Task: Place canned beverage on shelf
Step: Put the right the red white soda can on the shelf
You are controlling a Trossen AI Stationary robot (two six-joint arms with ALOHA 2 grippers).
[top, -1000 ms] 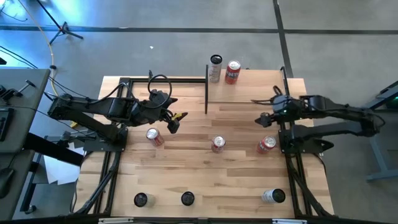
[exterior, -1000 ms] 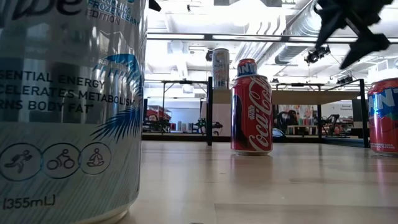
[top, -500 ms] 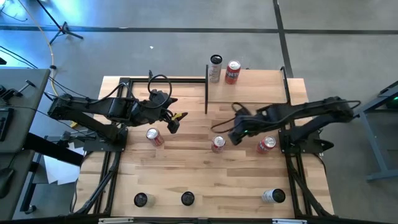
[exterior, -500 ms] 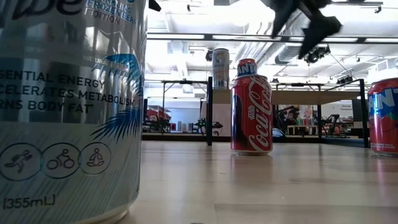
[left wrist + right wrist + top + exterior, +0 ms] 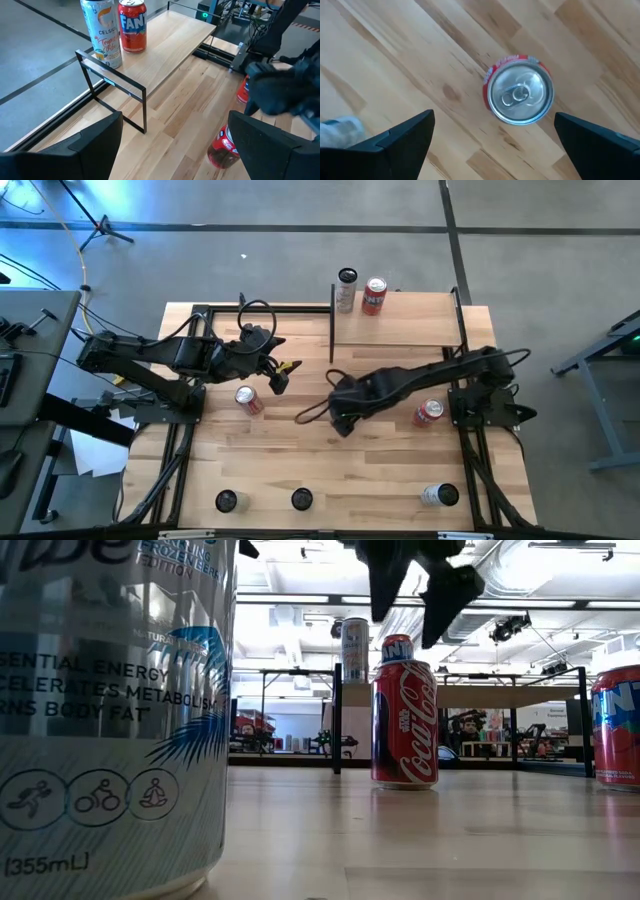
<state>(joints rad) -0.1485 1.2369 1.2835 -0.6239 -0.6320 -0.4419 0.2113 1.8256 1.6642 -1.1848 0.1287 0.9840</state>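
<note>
Wood-plank worktop (image 5: 300,450), concrete floor around it. Right end effector (image 5: 410,605) spread wide, empty, hovering directly above upright Coca-Cola can (image 5: 404,712) mid-worktop; fingers straddle can from above, no contact. Right wrist view looks straight down on can top, between fingers but nearer the right-hand one. Shelf (image 5: 400,325) at worktop's far edge, well apart from can; Celsius can (image 5: 346,290) and Fanta can (image 5: 373,296) stand at its back. Left end effector (image 5: 280,376) parted, empty, beside another red can (image 5: 248,400).

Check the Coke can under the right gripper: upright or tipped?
Upright. The Coke can stands on its base in the low view; the right wrist view looks straight down on its lid.
</note>
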